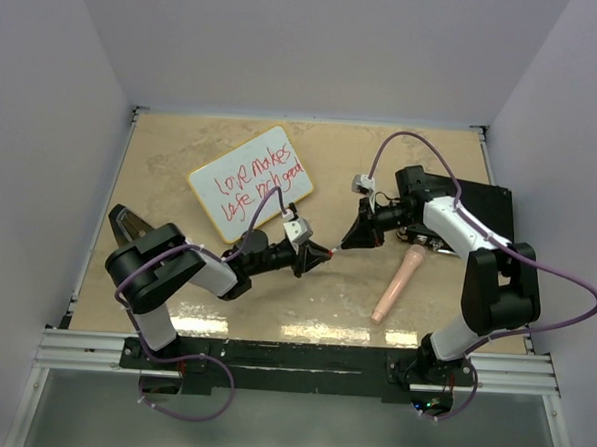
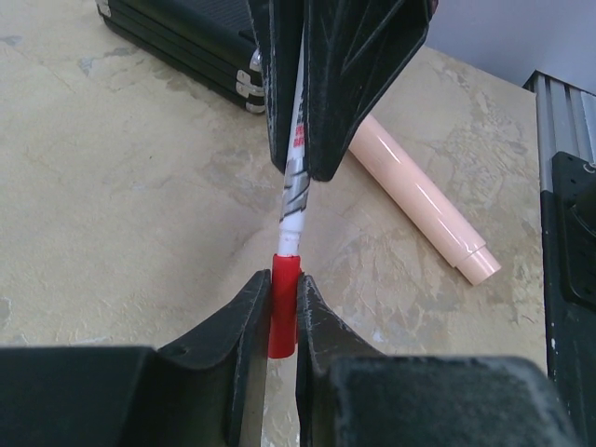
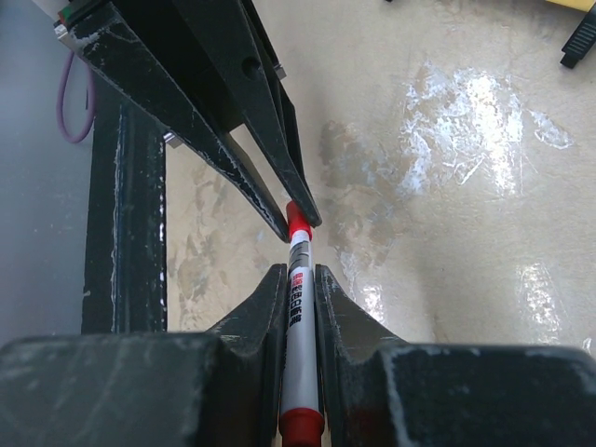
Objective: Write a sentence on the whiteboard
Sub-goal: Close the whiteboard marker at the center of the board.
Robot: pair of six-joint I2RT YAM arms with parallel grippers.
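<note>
Beige tabletop (image 1: 332, 155) is bearing the whiteboard (image 1: 251, 181); near it, left claw (image 2: 282, 284) is pinching the cap (image 2: 284, 317), right claw (image 3: 300, 275) is pinching the seemingly light, slick marker (image 3: 300, 326) mid-barrel.

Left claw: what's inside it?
The left claw pinches a red plastic marker cap; the white cylindrical marker barrel runs from it into the right claw. The fingers cover the cap's sides, and the cap hides the marker's tip.
</note>
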